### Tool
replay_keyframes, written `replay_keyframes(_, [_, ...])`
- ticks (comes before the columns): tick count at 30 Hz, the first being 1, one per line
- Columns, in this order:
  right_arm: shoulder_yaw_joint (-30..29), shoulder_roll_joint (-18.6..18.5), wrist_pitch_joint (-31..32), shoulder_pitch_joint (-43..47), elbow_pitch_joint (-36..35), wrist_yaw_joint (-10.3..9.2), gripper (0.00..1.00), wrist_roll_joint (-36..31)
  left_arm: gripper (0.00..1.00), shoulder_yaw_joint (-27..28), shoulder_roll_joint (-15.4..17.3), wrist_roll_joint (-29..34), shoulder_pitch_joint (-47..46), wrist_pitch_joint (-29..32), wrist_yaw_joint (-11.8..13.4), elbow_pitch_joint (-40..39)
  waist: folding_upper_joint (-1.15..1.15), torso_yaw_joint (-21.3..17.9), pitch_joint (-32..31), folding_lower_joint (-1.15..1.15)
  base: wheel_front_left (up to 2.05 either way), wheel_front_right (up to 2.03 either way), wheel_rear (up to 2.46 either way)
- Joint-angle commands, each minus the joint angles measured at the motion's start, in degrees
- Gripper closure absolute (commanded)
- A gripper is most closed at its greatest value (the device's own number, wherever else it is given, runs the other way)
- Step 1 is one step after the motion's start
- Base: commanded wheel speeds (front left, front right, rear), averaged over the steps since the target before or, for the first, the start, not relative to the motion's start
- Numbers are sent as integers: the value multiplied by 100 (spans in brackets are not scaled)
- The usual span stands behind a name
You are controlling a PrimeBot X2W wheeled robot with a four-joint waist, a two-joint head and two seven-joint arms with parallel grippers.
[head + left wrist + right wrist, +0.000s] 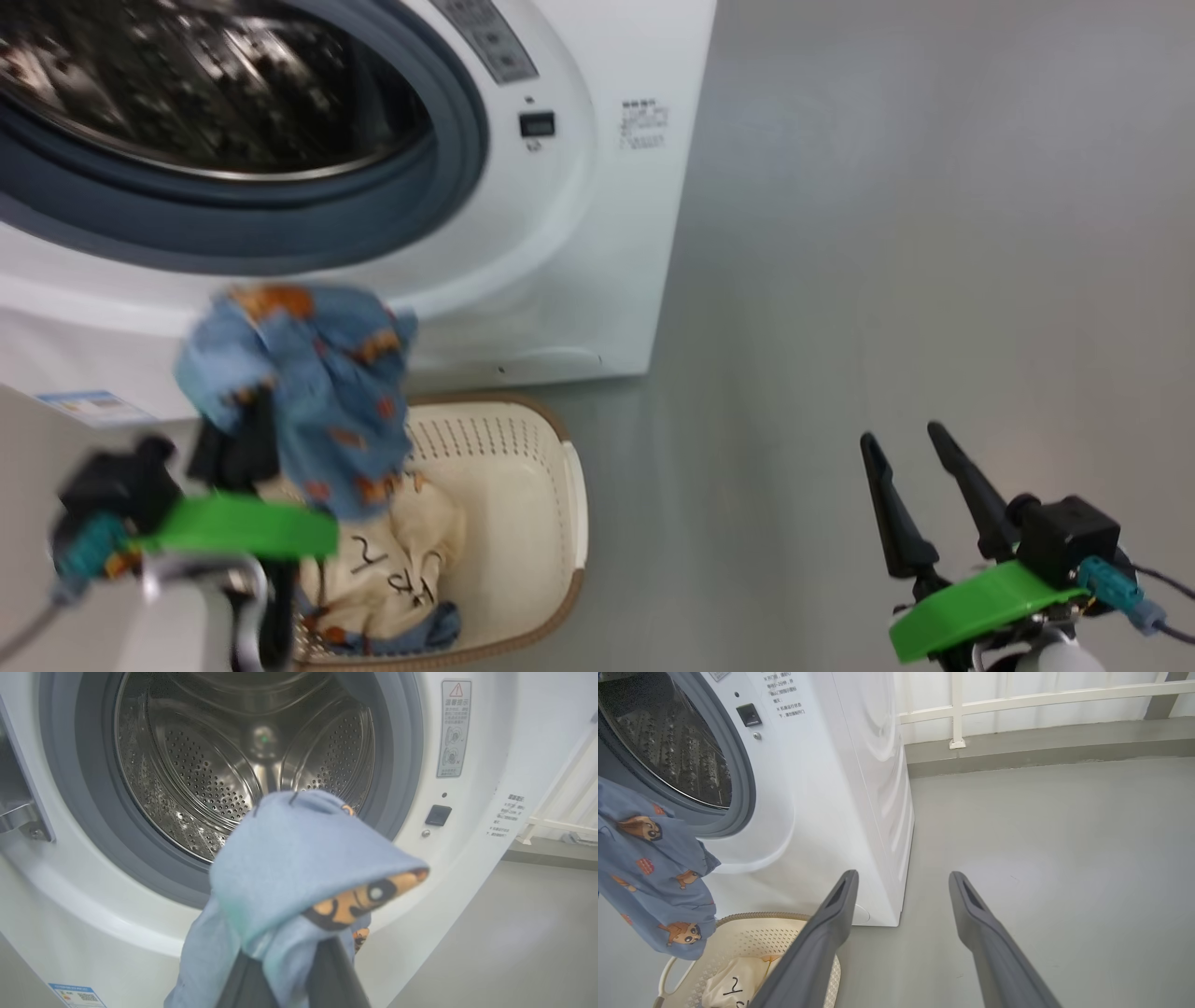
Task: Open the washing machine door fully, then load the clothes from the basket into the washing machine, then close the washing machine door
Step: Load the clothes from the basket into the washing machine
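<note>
The washing machine [597,233] stands with its mouth uncovered, and the steel drum [233,756] looks bare; its door is out of view. My left gripper [245,431] is shut on the blue garment with orange patches [308,383], holding it above the basket and just below the grey gasket [93,826]. The cloth [299,858] drapes over the fingertips in front of the drum. In the cream basket [537,504], on the floor against the washer, lies the cream printed garment [411,560]. My right gripper [902,435] is open over bare floor to the right, holding nothing.
Grey floor [934,233] stretches to the right of the washer. A white railing [1017,700] on a low kerb runs behind it. A metal hinge bracket [18,812] sits at the left side of the opening. A blue label [93,406] marks the washer's lower front.
</note>
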Motion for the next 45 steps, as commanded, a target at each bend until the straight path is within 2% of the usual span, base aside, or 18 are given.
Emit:
replay_keyframes(1, [162, -43, -81, -193, -163, 9, 0, 15, 100, 248, 155, 27, -426, -37, 10, -38, 0, -280, 572, 0, 0, 0, 0])
replay_keyframes(5, [170, -52, -149, -367, -141, 9, 0, 73, 100, 389, 368, -150, -1258, -37, -38, 310, 0, -517, 1019, 0, 0, 0, 0])
replay_keyframes(15, [223, -47, -319, -699, 20, 9, 0, 239, 100, 617, 1207, -206, -3151, 177, -50, 1377, 0, -1100, 1892, 0, 0, 0, 0])
replay_keyframes(20, [233, -18, -377, -877, 86, 9, 0, 356, 100, 587, 1727, -43, -4031, 343, -55, 1956, 0, -1427, 2267, 0, 0, 0, 0])
replay_keyframes(30, [445, 47, -400, -1177, 141, 9, 0, 628, 100, 367, 2514, 180, -5868, 706, -75, 2970, 0, -1983, 2906, 0, 0, 0, 0])
replay_keyframes(37, [543, 60, -401, -1306, 101, 9, 0, 848, 100, 7, 2888, 380, -6860, 842, -100, 3381, 0, -2223, 3177, 0, 0, 0, 0])
replay_keyframes(45, [700, 61, -401, -1369, 152, 9, 0, 1036, 100, -198, 3108, 455, -7511, 832, -106, 3871, 0, -2305, 3239, 0, 0, 0, 0])
